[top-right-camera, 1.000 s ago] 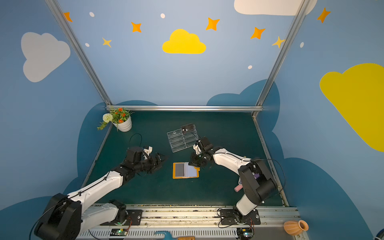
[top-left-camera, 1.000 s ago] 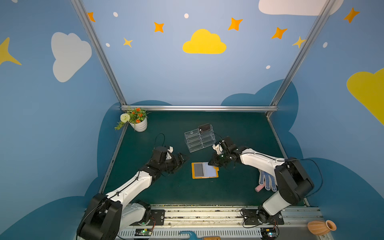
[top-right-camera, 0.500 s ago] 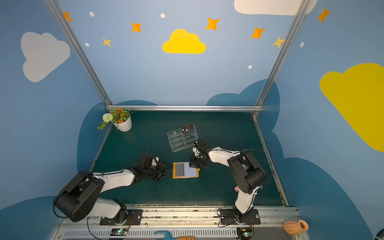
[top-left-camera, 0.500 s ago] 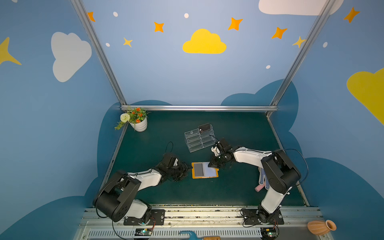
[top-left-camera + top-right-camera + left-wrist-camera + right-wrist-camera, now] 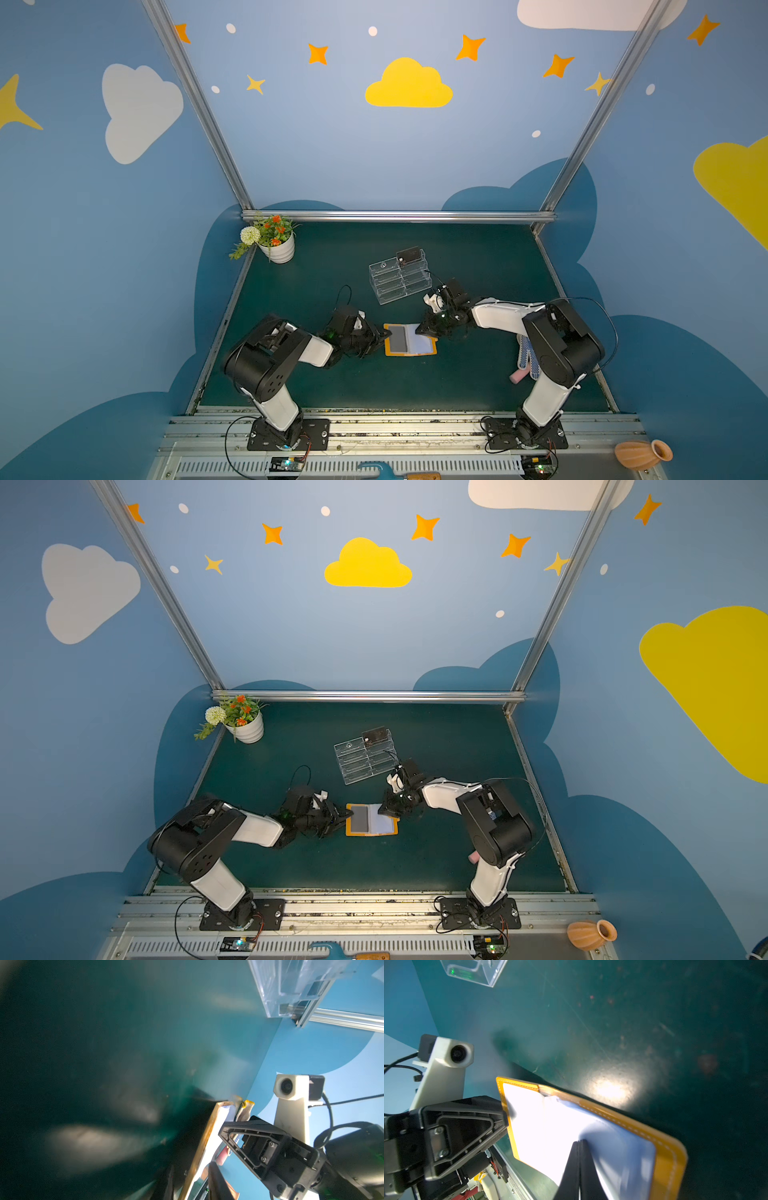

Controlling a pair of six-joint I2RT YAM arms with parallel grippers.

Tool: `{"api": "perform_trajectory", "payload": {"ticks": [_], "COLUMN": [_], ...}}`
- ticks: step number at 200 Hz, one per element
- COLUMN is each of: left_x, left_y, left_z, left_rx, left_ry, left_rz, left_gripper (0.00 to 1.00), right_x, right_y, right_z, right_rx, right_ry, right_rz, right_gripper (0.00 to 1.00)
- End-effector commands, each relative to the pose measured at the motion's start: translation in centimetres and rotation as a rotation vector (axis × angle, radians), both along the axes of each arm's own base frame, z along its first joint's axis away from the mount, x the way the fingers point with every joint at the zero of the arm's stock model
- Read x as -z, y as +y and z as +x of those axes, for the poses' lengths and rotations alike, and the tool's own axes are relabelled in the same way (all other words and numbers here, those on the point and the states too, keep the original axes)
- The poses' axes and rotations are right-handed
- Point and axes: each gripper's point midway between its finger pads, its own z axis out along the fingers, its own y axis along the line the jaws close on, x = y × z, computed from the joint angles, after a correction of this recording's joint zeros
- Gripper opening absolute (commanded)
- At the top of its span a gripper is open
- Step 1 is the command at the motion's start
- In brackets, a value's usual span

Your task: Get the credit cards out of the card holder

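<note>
Pinning the orange-yellow booklet card holder [image 5: 409, 353] with my closed right claw [image 5: 420, 330], left claw [image 5: 384, 333] of unclear grip, dark plastic card [image 5: 397, 337] still sleeved.

Holder [image 5: 409, 353]: orange-yellow, open flat, middle of counter [image 5: 332, 374], clear sleeves up. Dark grey card [image 5: 397, 337] in left page sleeve. Second dark card [image 5: 408, 254] in top tier of clear stand [image 5: 399, 282] behind.
</note>
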Motion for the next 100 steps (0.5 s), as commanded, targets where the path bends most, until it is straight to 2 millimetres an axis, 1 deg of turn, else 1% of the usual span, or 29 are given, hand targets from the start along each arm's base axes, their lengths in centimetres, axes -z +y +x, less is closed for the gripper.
{"api": "perform_trajectory", "payload": {"ticks": [1,17,48,86,100], "left_x": [2.6,1.7,0.1,-2.1,-2.6], "left_y": [1.2,0.9,0.3,-0.1,-0.3], "left_z": [-1.1,-0.7,0.0,0.5,0.5], "left_rx": [-0.048,-0.057,-0.07,-0.08,-0.074], "left_ry": [0.066,0.039,-0.009,-0.085,-0.098], "left_rz": [0.075,0.055,0.028,0.003,-0.003], "left_gripper": [0.25,0.24,0.27,0.28,0.25], "right_x": [4.3,4.6,5.0,5.3,5.3], "right_y": [-3.2,-3.3,-3.5,-3.8,-3.7], "right_z": [-2.5,-2.6,-3.1,-3.4,-3.3], "right_rx": [0.031,0.036,0.039,0.041,0.04], "right_ry": [0.101,0.107,0.121,0.134,0.132], "right_rz": [-0.153,-0.147,-0.145,-0.147,-0.144], "right_gripper": [0.0,0.0,0.0,0.0,0.0]}}
